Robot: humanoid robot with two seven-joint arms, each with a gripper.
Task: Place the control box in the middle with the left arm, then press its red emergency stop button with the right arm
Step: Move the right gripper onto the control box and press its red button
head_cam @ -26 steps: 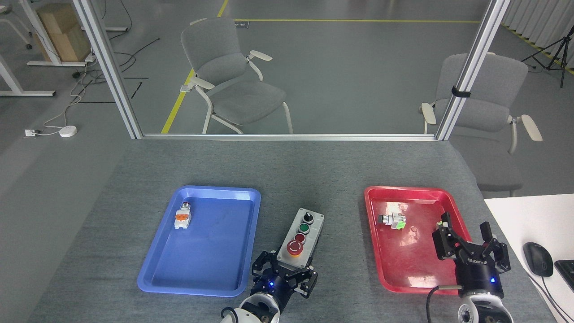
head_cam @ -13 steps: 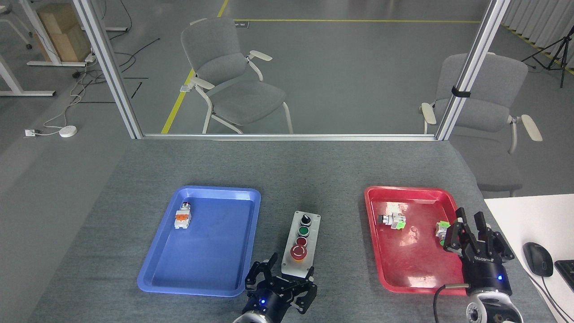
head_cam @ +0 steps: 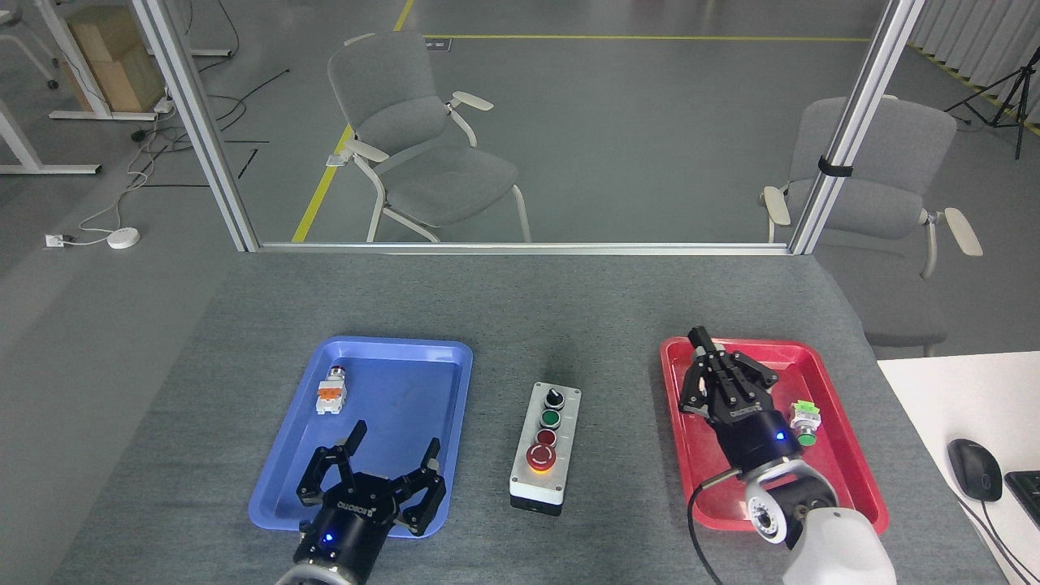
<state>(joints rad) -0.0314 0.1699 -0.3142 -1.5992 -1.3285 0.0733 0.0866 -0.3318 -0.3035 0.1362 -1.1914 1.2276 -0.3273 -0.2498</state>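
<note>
So the control box (head_cam: 545, 449) sits on the bare grey cloth (head_cam: 569, 325), blue tray (head_cam: 284, 500) on one side, red tray (head_cam: 853, 463) on the other. Left gripper (head_cam: 394, 451) hangs spread wide, empty, beside it. Right gripper (head_cam: 700, 339) looks pinched closed, holding nothing.

Control box (head_cam: 544, 448) flat on middle (head_cam: 569, 325)
</note>
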